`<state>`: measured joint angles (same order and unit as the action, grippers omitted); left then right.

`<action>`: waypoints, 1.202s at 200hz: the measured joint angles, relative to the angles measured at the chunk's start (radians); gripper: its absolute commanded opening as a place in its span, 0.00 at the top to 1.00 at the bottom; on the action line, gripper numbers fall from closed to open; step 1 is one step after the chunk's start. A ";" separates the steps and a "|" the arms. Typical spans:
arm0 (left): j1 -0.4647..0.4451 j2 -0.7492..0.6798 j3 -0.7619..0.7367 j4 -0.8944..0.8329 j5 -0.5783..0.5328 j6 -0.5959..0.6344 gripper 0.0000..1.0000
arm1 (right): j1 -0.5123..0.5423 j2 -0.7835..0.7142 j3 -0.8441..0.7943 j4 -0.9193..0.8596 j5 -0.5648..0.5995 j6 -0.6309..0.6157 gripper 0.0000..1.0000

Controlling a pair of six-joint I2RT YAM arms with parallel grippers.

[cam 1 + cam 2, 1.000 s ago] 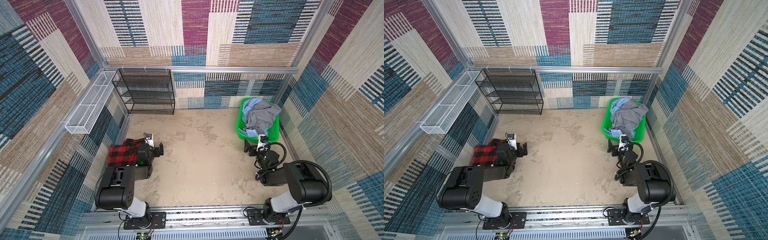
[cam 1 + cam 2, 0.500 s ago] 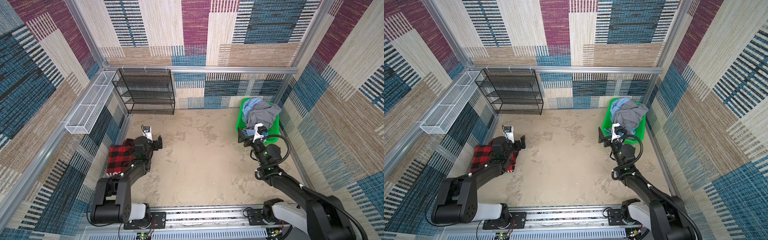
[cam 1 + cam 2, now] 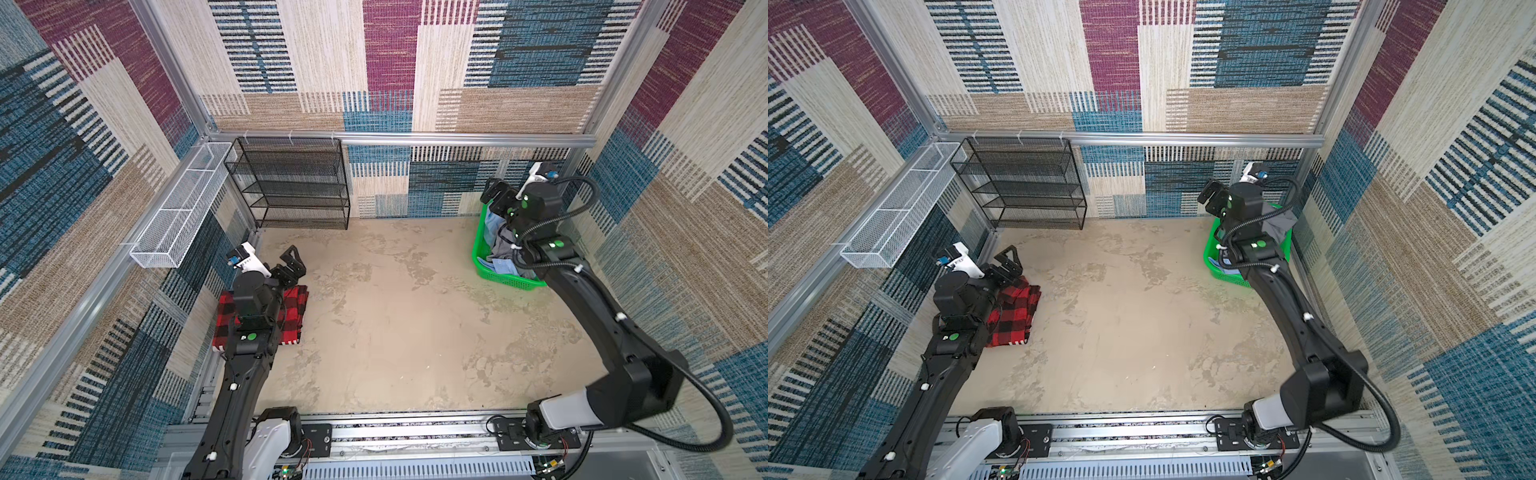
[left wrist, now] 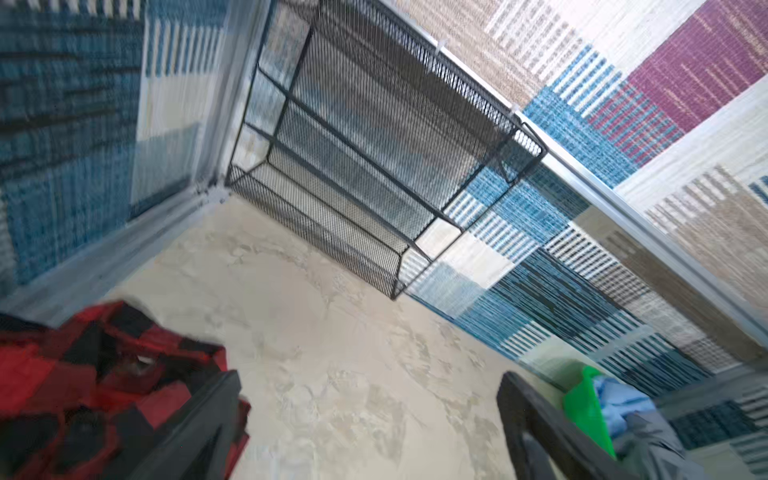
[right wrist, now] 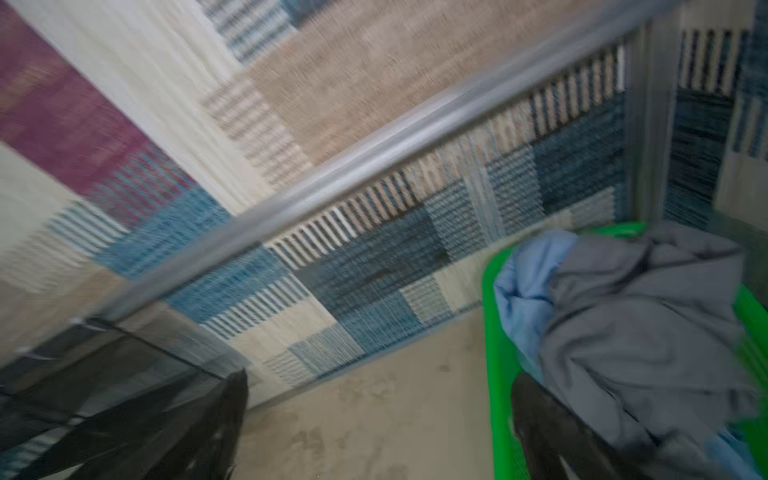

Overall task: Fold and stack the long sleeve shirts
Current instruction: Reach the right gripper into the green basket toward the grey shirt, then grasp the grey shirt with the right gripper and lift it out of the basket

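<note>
Two wide-spread, empty grippers are hovering: below the left gripper (image 3: 293,262), the folded plaid shirt (image 3: 294,309); below the right gripper (image 3: 495,194), the basket (image 5: 498,395), whose grey shirt (image 5: 644,332) is overlying the light blue shirt (image 5: 521,291), inviting a double pickup.

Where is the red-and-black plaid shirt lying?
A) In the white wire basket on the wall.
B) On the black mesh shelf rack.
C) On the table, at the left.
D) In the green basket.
C: the red-and-black plaid shirt lies on the table at the left, while the green basket holds the grey shirt and the light blue shirt.
</note>
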<state>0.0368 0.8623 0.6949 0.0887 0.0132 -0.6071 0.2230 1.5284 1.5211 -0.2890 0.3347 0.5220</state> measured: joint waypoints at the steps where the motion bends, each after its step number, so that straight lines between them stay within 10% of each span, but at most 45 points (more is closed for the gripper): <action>1: 0.000 -0.003 -0.002 -0.002 0.004 -0.002 0.00 | 0.000 0.005 0.003 -0.007 0.005 0.000 0.00; 151: -0.096 0.022 0.153 -0.587 0.124 0.043 0.01 | -0.159 0.629 0.336 -0.410 0.215 0.128 0.23; 202: -0.075 0.046 0.159 -0.594 0.160 0.042 0.04 | -0.164 0.640 0.351 -0.373 0.189 0.107 0.86; 240: -0.045 0.064 0.159 -0.594 0.203 0.037 0.05 | -0.147 0.491 0.226 -0.333 0.143 0.105 1.00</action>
<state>-0.0082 0.9260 0.8543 -0.5049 0.2161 -0.5701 0.0761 2.0197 1.7473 -0.6216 0.4782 0.6273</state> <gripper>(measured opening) 0.952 0.054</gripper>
